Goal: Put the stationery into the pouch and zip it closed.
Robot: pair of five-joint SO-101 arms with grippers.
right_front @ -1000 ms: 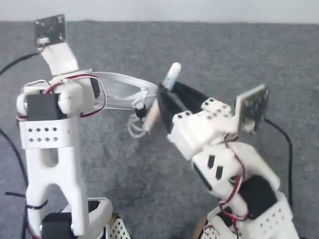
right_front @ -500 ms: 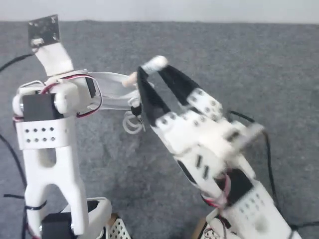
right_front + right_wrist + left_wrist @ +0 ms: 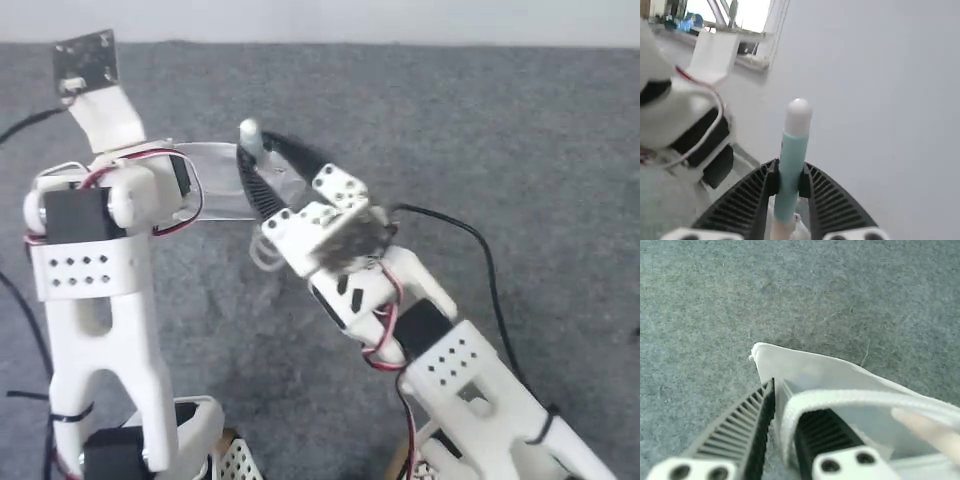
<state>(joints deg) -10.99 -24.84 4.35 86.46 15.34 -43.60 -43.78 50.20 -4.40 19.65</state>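
Note:
A clear pouch with a white zip band is held up off the grey mat. My left gripper is shut on the pouch at its corner, one black finger on each side of the band. My right gripper hangs just over the pouch's middle and is shut on a pen. In the right wrist view the pen has a teal barrel and a white cap, and stands up between the fingers of the right gripper. A pale tan tip shows at the pouch's mouth; I cannot tell whether it is inside.
White cord loops hang below the pouch beside the right gripper. The grey mat stretches away on the right and at the back. A black cable runs along the right arm. Both arm bases crowd the near edge.
My right arm has swung left with the pen, from the pouch's right end to over its middle, and its wrist has turned. The left arm and pouch have hardly moved.

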